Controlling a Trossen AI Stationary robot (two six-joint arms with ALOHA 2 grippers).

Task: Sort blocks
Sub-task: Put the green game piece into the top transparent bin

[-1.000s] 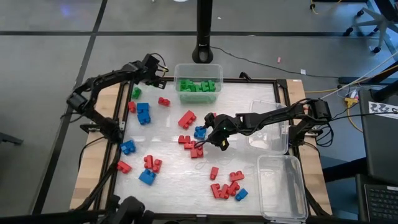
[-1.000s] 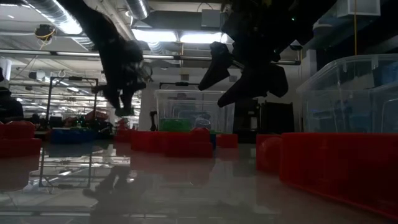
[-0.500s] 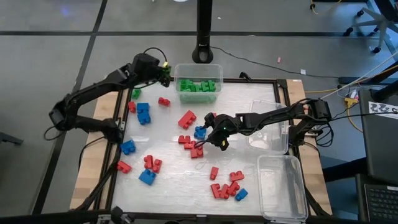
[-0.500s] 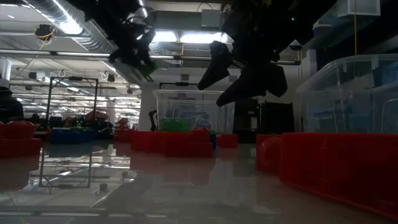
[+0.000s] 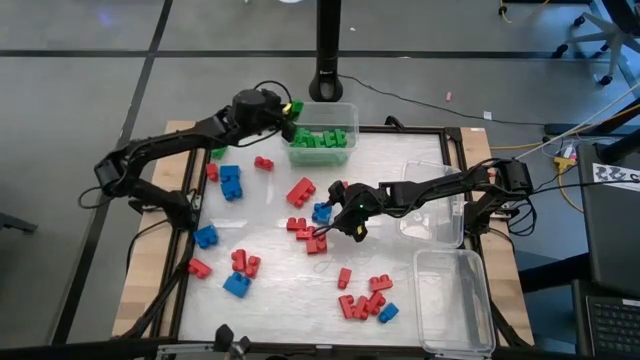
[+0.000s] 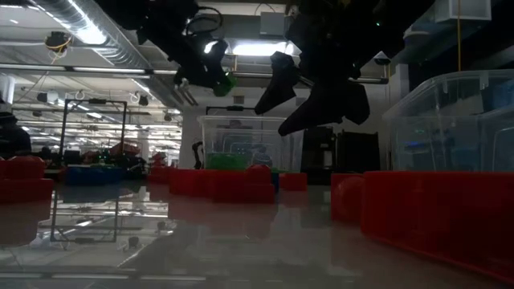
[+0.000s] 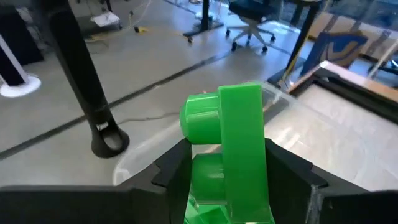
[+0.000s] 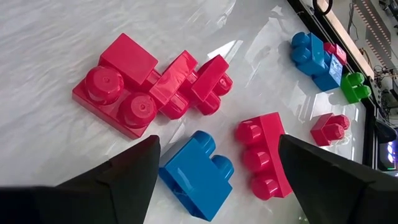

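Observation:
My left gripper (image 5: 287, 108) hangs in the air at the far left corner of the clear tub (image 5: 345, 108) that holds green blocks (image 5: 320, 138). It is shut on one green block (image 7: 233, 134), which also shows in the low view (image 6: 227, 81). My right gripper (image 8: 217, 140) stands open mid-table, well above a blue block (image 8: 196, 174) that lies flat among red blocks (image 8: 121, 84), its fingers not down beside it. Red and blue blocks lie scattered over the white table, and a green block (image 5: 218, 151) lies at the far left. My left gripper pinches the green block's lower part (image 7: 214, 177) between its two fingers, one on the studded side and one on the opposite face. The fingers slant in from the table's left, pointing slightly down. The block stands on edge, lifted clear, studs sideways.
Two clear tubs stand at the table's right side, one mid-right (image 5: 435, 205) and one near right (image 5: 455, 300). A black camera post (image 5: 328, 60) rises behind the green tub. Block clusters lie at near left (image 5: 240, 270) and near centre (image 5: 365, 300). A black frame (image 5: 450, 135) borders the table.
My left gripper has risen and swung along the far edge toward the green tub, tipping from pointing steeply down to nearly level, with the green block carried along clear of the table. My right gripper has kept still.

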